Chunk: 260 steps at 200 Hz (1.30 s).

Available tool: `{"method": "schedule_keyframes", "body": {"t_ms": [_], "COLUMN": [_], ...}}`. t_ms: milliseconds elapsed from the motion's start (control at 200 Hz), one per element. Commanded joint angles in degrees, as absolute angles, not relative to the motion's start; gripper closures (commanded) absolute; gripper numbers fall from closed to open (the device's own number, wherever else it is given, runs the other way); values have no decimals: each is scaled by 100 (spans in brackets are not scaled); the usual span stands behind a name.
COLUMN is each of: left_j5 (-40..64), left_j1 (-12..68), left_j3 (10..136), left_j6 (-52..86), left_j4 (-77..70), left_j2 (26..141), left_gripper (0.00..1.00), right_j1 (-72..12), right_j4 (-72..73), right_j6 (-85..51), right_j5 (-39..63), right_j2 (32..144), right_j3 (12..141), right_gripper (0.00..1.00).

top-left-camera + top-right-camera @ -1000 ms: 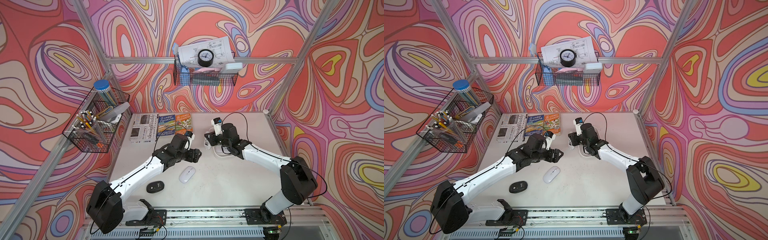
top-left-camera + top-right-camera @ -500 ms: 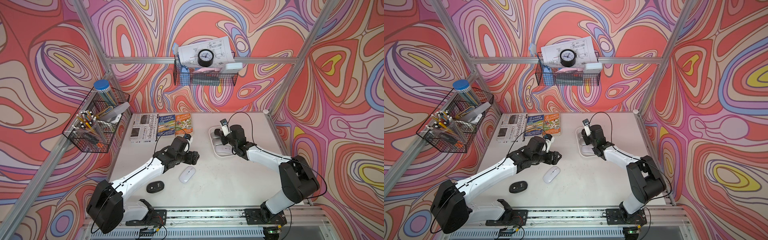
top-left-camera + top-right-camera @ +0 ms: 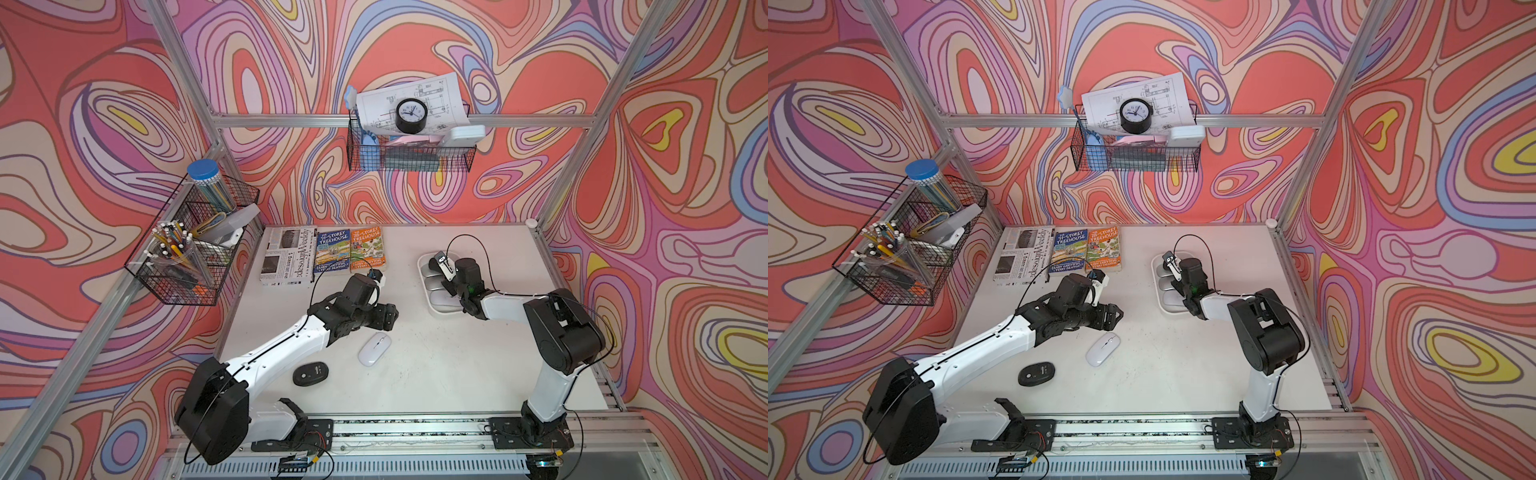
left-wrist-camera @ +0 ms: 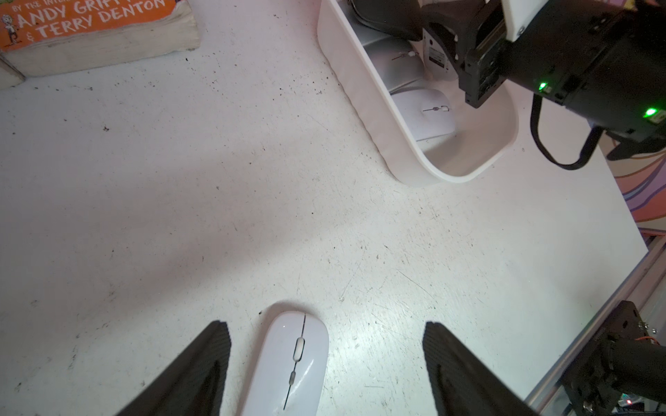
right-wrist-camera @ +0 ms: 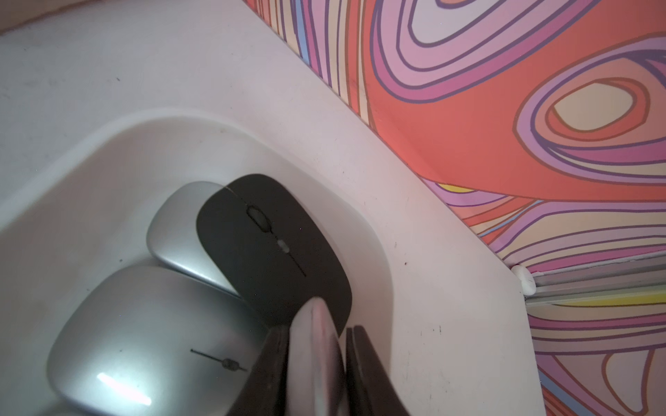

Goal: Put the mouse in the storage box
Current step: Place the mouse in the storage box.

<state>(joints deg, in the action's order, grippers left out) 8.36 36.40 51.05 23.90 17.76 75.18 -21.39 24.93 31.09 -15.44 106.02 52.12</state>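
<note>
Now right fingers [image 5: 274, 367], clamping pale mouse [image 5: 317, 360], hang over storage box [image 5: 108, 144] after 3 o'clock shift: release due. Left fingers [image 4: 201, 367] open astride white mouse [image 4: 292, 360].

"91-Storey Treehouse" on blue book [image 3: 331, 252]

I see left gripper [image 3: 1112, 314] low over table [image 3: 1183, 365], pointing toward opposite arm; can't judge jaw gap from up here. Just beside it on rail side, not touching: white mouse [image 3: 1103, 349]. Farther from it, back along its own forearm: black mouse [image 3: 1037, 373]. Behind its wrist: paperbacks [image 3: 1069, 251], flat, side by side. Across bare table, right gripper [image 3: 1178, 286] nose-down over storage box [image 3: 1156, 262], tips hidden by wrist. Under it I make out grey mice [image 3: 1172, 302] in box, partly covered. Box well apart from left gripper.
</note>
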Motion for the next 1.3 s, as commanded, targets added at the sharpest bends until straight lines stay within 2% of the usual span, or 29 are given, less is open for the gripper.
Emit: {"method": "schedule_keyframes", "body": {"t_ms": [0,155,275,341,481,606,816,982,1297], "left_j5": [802,808,795,800,791,809,799,881,1178], "left_j1": [3615,3613,3620,3616,3612,3612,3604,3604,3612], "left_j3": [5108,5131,5115,5121,5150,5166,5162,5067,4957], "left_j6": [2387,2379,2369,2361,2346,2344,2371,2414,2612], "left_j4": [1837,1856,1885,1905,1941,1953,1993,1962,1975], "left_j2": [7589,7620,7611,7611,7642,7655,7655,7694,8047], "left_gripper": [18,18,18,18,18,18,18,18,18], "right_j1": [-2109,-2106,-2101,-2106,-2103,-2108,-2109,-2101,-2104], "right_j4": [3012,3173,3131,3107,2982,2944,2909,2819,2324], "right_j6": [3514,3656,3663,3653,3529,3388,3100,2657,876], "right_j5": [-1742,-1711,-1553,-1425,-1258,-1046,-720,-412,-481], "right_j2": [10750,10964,10992,10955,10805,10631,10190,9590,8696], "right_j3": [5188,5194,5172,5126,5076,4947,4796,4720,4833], "right_gripper": [91,90,82,75,47,35,26,16,13]}}
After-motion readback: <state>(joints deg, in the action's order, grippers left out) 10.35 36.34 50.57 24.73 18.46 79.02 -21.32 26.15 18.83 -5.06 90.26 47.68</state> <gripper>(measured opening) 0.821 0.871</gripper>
